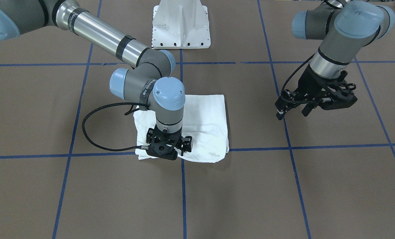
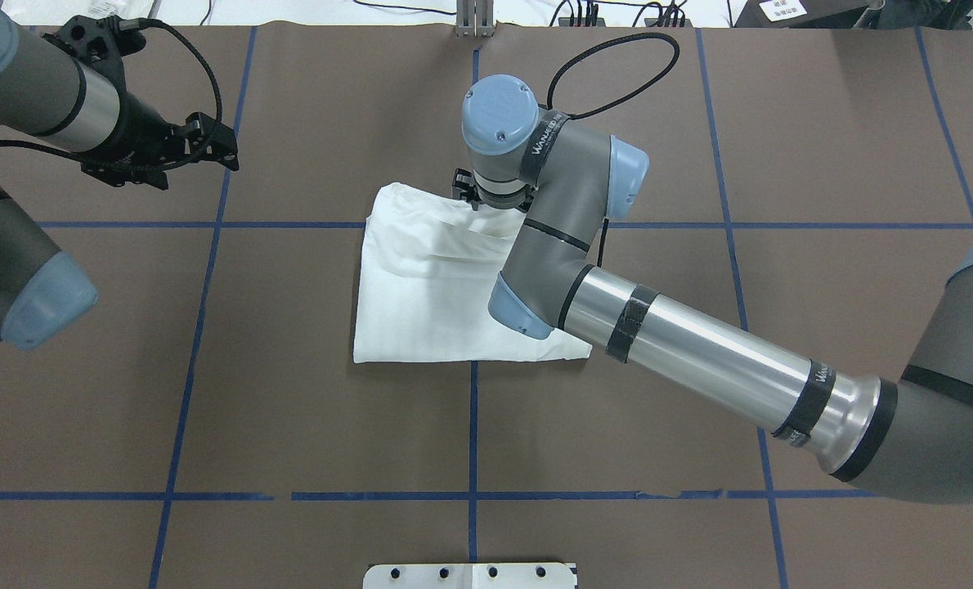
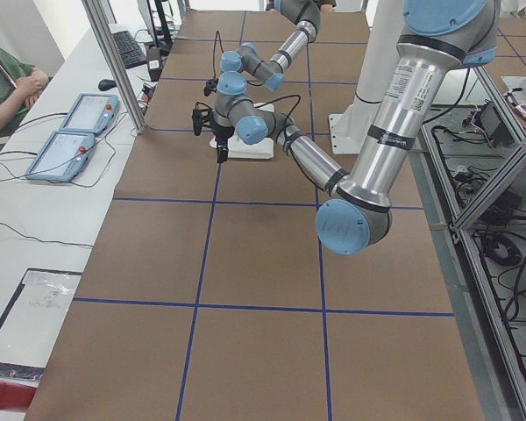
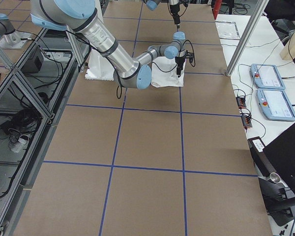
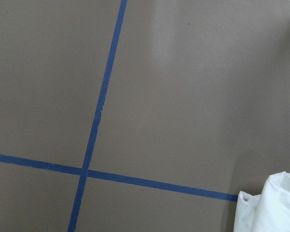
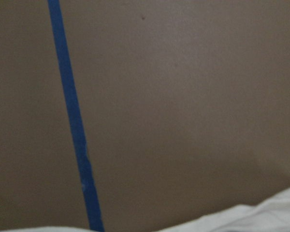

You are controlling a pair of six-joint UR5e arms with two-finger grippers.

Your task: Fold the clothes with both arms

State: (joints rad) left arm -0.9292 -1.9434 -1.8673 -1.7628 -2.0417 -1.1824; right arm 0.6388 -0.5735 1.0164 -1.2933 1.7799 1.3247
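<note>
The white T-shirt (image 1: 204, 113) lies folded into a rough rectangle at the table's middle (image 2: 421, 294); its print and label are hidden. My right gripper (image 1: 168, 153) points straight down on the shirt's edge farthest from the robot base. Its fingertips are hidden under its body, and creases in the cloth run up to it, but it is open. The right wrist view shows only a strip of the shirt (image 6: 261, 217) and table. My left gripper (image 1: 292, 113) is open and empty, held above bare table well to the side (image 2: 231, 146). A shirt corner (image 5: 273, 208) shows in the left wrist view.
The white pedestal base (image 1: 181, 26) stands behind the shirt at the robot's side. Blue tape lines (image 2: 208, 327) grid the brown table. An operator (image 3: 4, 79) sits beyond the far edge with teach pendants (image 3: 74, 132).
</note>
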